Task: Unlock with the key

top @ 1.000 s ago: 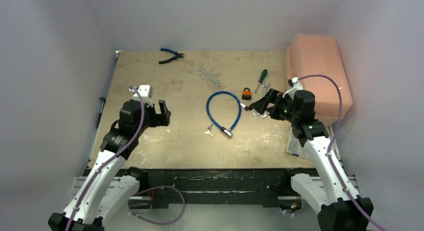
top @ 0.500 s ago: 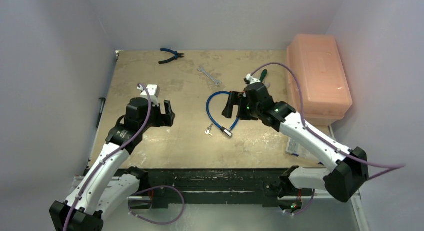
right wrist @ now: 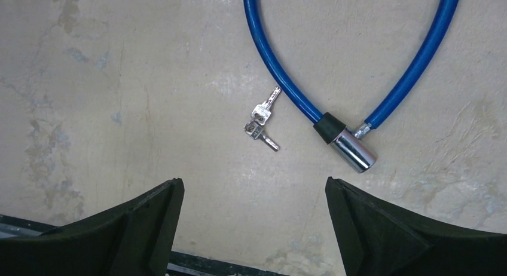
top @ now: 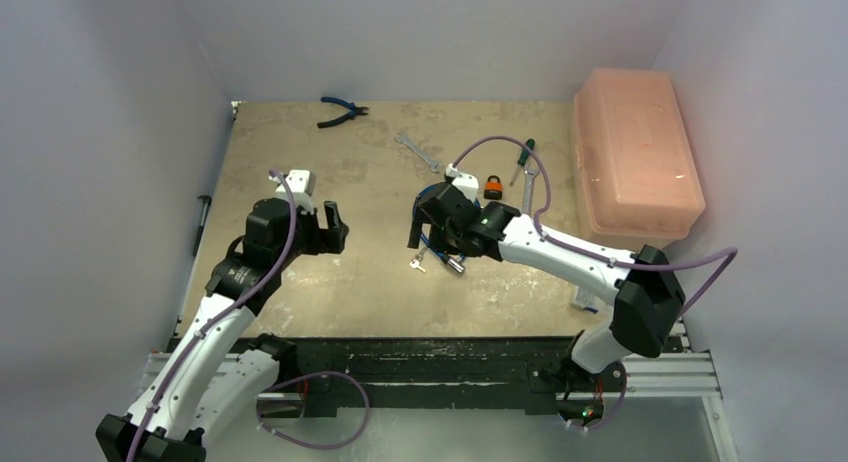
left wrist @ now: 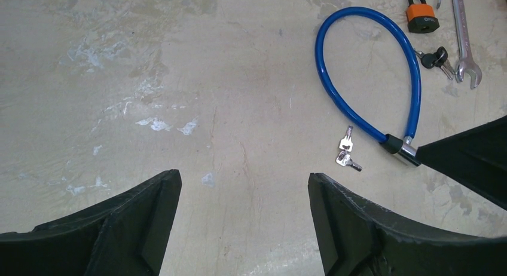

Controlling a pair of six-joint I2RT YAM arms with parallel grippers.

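The right arm has swung left, away from the pink bin [top: 635, 147], and the right gripper [right wrist: 254, 189] now hangs over the middle of the table. The left arm has barely shifted.

Pale grey walls [top: 100, 132] close in the left, back and right sides. The table [top: 300, 282] is beige and scuffed, with whitish stains and fine scratches. The bin sits closed on its right edge.

The right gripper's jaws are spread wide with nothing between them. The left gripper [left wrist: 242, 180] hovers over bare table on the left, well apart from the lock, with its jaws also spread and empty.

A blue cable lock [right wrist: 344, 143] lies looped and fastened near the centre, its metal barrel pointing toward the near edge. Pliers [top: 342, 110] lie at the back edge. A wrench [top: 418, 152] and a screwdriver [top: 524, 154] lie beyond the loop. An orange padlock [left wrist: 422, 19] sits just past the loop.

Two small silver keys [right wrist: 260, 114] lie flat just beside the barrel, on its left, not touching it and below the right gripper.
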